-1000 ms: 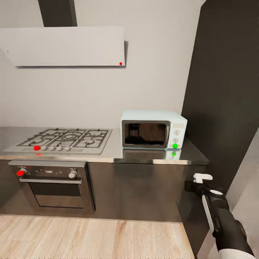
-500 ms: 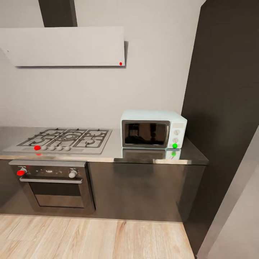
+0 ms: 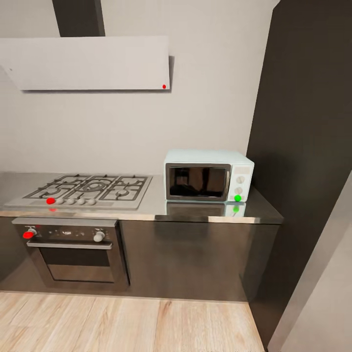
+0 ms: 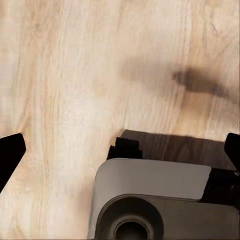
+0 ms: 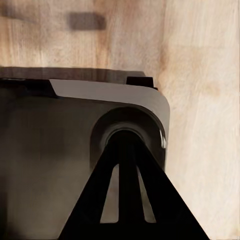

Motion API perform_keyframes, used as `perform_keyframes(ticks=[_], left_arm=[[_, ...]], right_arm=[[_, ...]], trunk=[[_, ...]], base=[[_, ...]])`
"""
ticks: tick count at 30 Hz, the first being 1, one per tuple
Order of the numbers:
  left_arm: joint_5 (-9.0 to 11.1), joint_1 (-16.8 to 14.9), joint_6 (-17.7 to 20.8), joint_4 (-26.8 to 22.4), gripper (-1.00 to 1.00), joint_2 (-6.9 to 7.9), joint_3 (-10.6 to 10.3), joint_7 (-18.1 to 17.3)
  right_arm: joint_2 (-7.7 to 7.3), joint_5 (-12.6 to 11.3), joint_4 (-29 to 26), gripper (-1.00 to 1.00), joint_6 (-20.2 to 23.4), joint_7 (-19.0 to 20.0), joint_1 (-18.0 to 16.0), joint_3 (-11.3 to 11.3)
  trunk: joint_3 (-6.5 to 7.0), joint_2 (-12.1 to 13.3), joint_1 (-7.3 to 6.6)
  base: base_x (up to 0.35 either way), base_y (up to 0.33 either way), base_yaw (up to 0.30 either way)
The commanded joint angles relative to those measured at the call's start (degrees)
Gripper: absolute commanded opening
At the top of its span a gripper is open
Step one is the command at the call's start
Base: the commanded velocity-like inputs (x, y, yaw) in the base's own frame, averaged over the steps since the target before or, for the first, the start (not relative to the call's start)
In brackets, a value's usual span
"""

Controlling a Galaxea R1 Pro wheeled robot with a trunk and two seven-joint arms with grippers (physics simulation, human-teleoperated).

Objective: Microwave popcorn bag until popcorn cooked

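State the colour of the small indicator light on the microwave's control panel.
Green. The indicator light on the microwave shows best in the head view.

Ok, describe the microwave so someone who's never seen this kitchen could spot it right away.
Follow the grey countertop rightward past the gas hob towards the tall dark cabinet. The microwave stands there: a small pale blue box with a dark glass door and a green light, unlike the oven below the hob.
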Motion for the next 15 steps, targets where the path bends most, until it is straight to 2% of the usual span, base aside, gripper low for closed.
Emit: perform_keyframes(ticks=[1, 15], left_arm=[[0.37, -0.01, -0.09, -0.04, 1.0, -1.05, -0.59, 0.16], [0.33, -0.01, -0.03, -0.26, 1.0, -1.42, -0.5, 0.16]], right_arm=[[-0.04, 0.45, 0.12, -1.0, -0.22, 0.15, -0.05, -0.49], [0.0, 0.45, 0.12, -1.0, -0.22, 0.15, -0.05, -0.49]], trunk=[[-0.06, -0.03, 0.0], [-0.06, -0.03, 0.0]], base=[[0.0, 0.0, 0.0], [0.0, 0.0, 0.0]])
